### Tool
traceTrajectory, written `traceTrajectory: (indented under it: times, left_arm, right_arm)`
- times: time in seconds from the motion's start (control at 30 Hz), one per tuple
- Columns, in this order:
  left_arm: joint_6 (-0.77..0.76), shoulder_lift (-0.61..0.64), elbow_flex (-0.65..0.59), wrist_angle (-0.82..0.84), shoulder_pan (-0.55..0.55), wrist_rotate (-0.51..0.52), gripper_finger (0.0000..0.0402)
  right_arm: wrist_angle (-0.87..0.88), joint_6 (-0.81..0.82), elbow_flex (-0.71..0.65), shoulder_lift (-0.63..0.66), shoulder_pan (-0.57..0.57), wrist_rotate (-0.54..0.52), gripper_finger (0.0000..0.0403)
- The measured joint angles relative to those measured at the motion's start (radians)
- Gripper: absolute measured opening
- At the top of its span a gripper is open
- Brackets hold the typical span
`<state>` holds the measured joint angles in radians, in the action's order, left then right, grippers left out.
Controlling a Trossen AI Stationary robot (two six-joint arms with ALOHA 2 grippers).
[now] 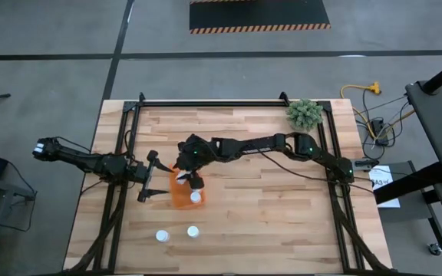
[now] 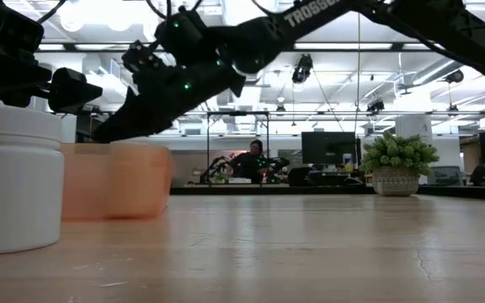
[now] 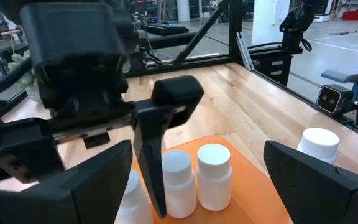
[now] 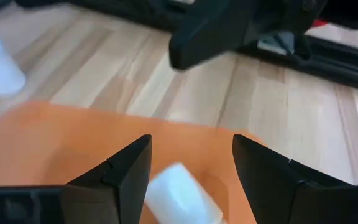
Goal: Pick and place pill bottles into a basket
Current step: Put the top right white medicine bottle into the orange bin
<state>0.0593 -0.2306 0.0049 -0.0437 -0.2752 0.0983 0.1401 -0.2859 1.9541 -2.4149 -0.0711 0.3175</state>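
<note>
The orange basket (image 1: 181, 196) sits on the table left of centre. At least three white-capped pill bottles (image 3: 214, 175) stand upright in it. My right gripper (image 1: 196, 181) hangs over the basket, open. A bottle (image 4: 180, 200) shows low between its fingers (image 4: 124, 177), and I cannot tell if they touch. My left gripper (image 1: 148, 177) is wide open and empty just left of the basket, facing it. Two more bottles (image 1: 162, 236) (image 1: 192, 231) stand on the table nearer the front edge. One of them looms at the left of the low view (image 2: 15, 181).
A green fuzzy plant (image 1: 304, 114) in a pot stands at the far right corner. The black frame rails (image 1: 206, 103) run along the table's far, left and right sides. Bare wood (image 1: 275, 207) lies right of the basket.
</note>
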Motion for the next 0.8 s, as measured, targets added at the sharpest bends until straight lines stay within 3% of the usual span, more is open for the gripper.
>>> traceTrajectory:
  times: [0.23, 0.8]
  left_arm:
    - [0.000, 0.000, 0.000, 0.000, 0.000, 0.000, 0.0345]
    - [0.000, 0.000, 0.000, 0.000, 0.000, 0.000, 0.0345]
  right_arm:
    - [0.248, -0.186, 0.085, 0.000, 0.004, -0.006, 0.0215]
    - [0.285, -0.310, 0.144, -0.001, 0.026, -0.068, 0.0215]
